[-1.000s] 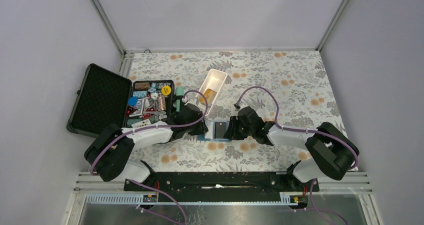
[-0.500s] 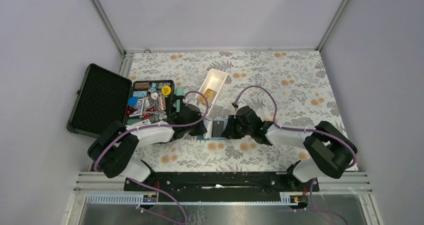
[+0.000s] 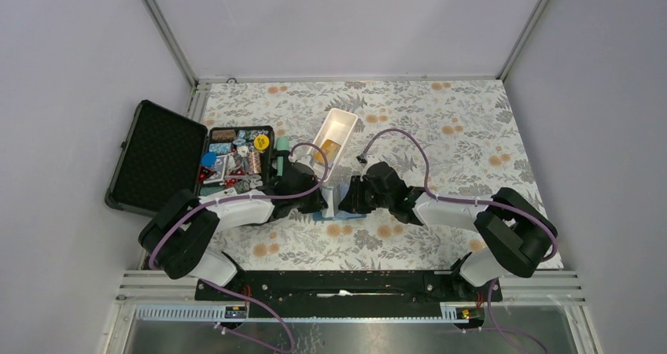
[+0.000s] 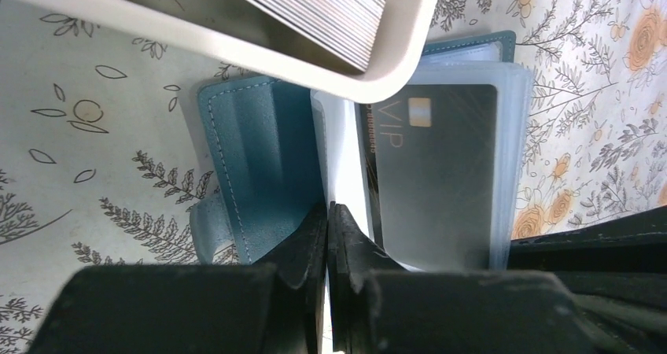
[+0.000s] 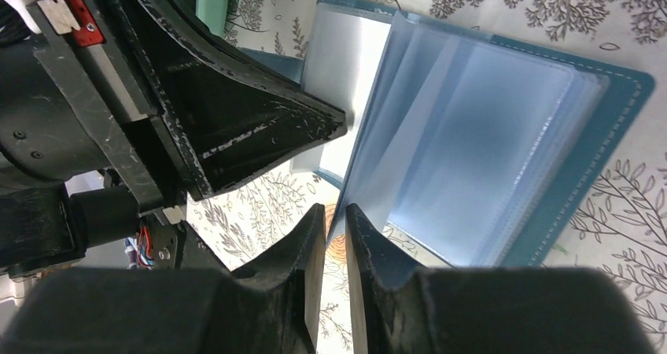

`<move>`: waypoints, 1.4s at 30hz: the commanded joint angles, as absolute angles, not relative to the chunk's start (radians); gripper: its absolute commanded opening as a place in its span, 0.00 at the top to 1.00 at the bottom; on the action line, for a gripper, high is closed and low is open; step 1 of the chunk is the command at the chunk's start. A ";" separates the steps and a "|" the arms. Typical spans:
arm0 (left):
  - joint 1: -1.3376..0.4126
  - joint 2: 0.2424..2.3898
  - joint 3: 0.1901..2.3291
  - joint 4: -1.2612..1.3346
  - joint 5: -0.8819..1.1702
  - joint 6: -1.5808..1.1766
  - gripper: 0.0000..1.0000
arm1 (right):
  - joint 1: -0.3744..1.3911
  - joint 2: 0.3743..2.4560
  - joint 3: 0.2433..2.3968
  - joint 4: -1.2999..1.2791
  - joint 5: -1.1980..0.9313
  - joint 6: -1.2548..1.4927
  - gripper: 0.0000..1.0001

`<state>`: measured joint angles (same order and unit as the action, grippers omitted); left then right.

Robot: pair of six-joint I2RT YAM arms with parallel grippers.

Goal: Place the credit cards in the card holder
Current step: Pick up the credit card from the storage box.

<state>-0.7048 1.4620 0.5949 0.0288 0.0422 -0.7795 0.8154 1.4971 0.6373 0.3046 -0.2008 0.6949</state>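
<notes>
The card holder (image 3: 333, 204) is a teal-blue wallet lying open between both grippers, just below the white tray. In the left wrist view its teal cover (image 4: 259, 157) lies flat, and the dark purplish-black card (image 4: 440, 189), marked VIP, sits inside a clear page. My left gripper (image 4: 326, 208) is shut on a thin clear page of the wallet. My right gripper (image 5: 336, 212) is shut on the edge of a light blue page (image 5: 472, 134) and holds it raised. A golden-orange card (image 3: 330, 148) lies in the white tray.
The long white tray (image 3: 340, 118) stands just behind the wallet, and its rim (image 4: 236, 43) overhangs the wallet in the left wrist view. A black foam-lined case (image 3: 153, 156) and a tray of colourful trinkets (image 3: 236, 161) are at the left. A pale green object (image 3: 281, 153) stands beside them.
My right gripper has moved left toward the left gripper with the page in it. The dark card, seen face-up before, now stands nearly edge-on from above. The left gripper has hardly moved.
</notes>
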 commanded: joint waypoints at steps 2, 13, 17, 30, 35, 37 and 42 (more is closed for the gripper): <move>-0.698 1.478 0.593 0.091 0.084 -0.787 0.98 | 0.832 1.529 0.696 0.359 -0.218 0.695 0.78; -0.692 1.482 0.585 0.107 0.098 -0.795 0.99 | 0.849 1.583 0.734 0.378 -0.237 0.695 0.78; -0.687 1.476 0.579 0.111 0.098 -0.796 0.98 | 0.856 1.601 0.749 0.380 -0.247 0.695 0.76; -0.662 1.382 0.539 0.093 0.079 -0.787 0.84 | 0.862 1.597 0.764 0.366 -0.229 0.683 0.59; -0.648 1.326 0.521 0.067 0.057 -0.784 0.80 | 0.861 1.578 0.764 0.353 -0.213 0.677 0.55; -0.645 1.303 0.516 0.052 0.045 -0.780 0.79 | 0.862 1.563 0.762 0.344 -0.198 0.671 0.53; -0.638 1.249 0.506 0.042 0.032 -0.769 0.77 | 0.862 1.518 0.759 0.295 -0.142 0.637 0.51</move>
